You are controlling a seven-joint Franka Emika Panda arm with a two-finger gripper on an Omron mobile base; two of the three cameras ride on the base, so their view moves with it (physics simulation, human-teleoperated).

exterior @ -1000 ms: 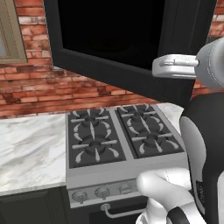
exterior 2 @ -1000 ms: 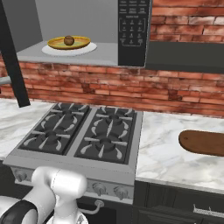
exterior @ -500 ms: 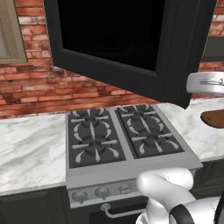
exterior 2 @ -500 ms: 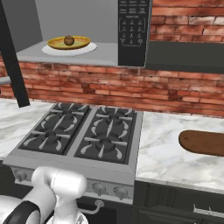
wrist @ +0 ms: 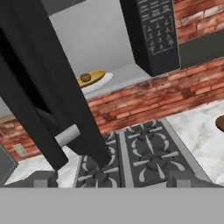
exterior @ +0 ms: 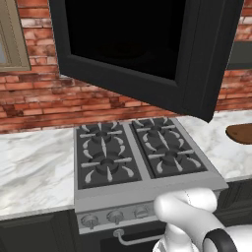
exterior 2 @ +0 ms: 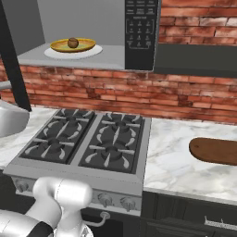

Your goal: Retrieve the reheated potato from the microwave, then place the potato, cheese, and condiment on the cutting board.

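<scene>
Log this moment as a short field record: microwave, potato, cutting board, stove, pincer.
microwave: door swung wide open, grey interior exposed
potato: still inside, sitting on a yellow dish on the white turntable plate
cutting board: bare, on the marble counter to the right of the stove
stove: four burners, nothing on them
pincer: open, holding nothing, backed away from the door's edge
task step: potato not yet retrieved
</scene>
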